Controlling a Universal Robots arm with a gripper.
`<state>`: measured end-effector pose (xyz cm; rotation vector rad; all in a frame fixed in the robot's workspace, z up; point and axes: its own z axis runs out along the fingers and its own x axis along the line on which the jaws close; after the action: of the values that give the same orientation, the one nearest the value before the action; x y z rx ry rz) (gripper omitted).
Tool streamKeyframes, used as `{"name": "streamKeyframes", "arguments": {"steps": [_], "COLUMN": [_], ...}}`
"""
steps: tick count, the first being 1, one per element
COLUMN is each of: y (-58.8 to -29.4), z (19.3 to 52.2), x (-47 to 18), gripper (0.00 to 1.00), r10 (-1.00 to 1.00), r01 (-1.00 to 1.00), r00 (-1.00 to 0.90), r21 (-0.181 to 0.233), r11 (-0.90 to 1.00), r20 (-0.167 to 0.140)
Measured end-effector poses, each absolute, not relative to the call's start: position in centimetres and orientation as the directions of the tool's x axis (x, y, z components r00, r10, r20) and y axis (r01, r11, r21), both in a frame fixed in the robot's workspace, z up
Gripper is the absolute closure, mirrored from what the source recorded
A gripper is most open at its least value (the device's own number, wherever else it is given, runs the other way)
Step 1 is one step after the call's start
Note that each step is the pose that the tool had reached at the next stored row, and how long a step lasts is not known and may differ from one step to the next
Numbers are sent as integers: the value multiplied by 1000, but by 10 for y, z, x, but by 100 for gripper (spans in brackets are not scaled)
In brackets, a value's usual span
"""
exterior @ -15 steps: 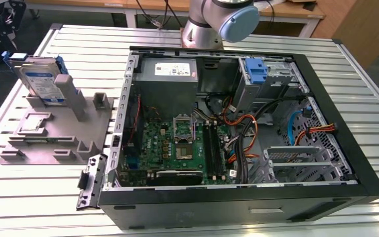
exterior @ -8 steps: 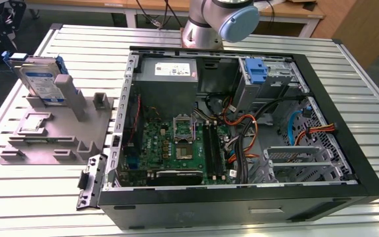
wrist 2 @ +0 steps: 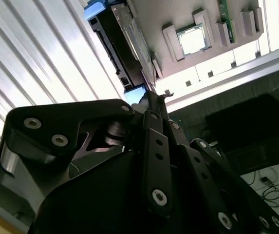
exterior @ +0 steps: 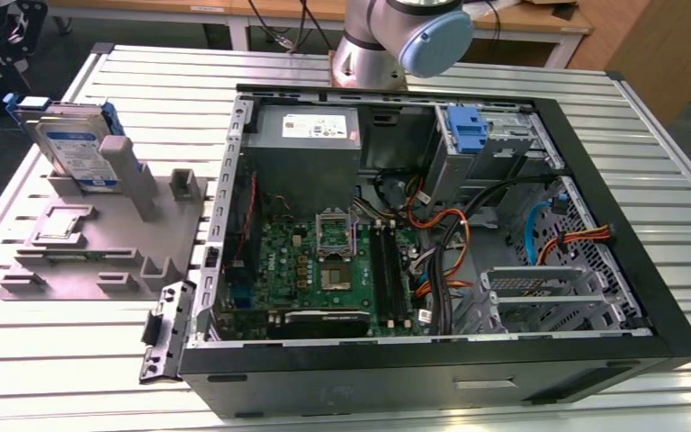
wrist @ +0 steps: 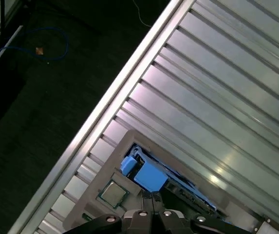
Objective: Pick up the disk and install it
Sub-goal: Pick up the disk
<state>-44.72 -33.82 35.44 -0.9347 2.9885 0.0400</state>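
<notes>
Disk (exterior: pixel 73 144) stands on edge, leaning slightly, in a slot of a grey fixture (exterior: pixel 94 243) near the table's (exterior: pixel 154 72) edge on the exterior view's left, toward the far corner. Its blue carrier bracket frames the labelled silver face. In the first wrist view the disk (wrist: pixel 151 176) lies just beyond the gripper (wrist: pixel 151 196); in the second wrist view the disk (wrist 2: pixel 111 41) shows its dark side edge past the gripper (wrist 2: pixel 155 97). The gripper's fingers are pressed together and hold nothing. An open computer case (exterior: pixel 664 306) lies beside the fixture, filling the table's middle, with the arm's base (exterior: pixel 399 40) at the far edge.
</notes>
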Motion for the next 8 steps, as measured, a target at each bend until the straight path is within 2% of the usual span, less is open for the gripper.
{"name": "streamKeyframes", "arguments": {"steps": [8], "y": [-338], "z": [354], "x": [-447], "gripper": [90], "r10": [-680], "r01": [-680], "r00": [-733], "r21": [21], "r11": [733], "r20": [-17]}}
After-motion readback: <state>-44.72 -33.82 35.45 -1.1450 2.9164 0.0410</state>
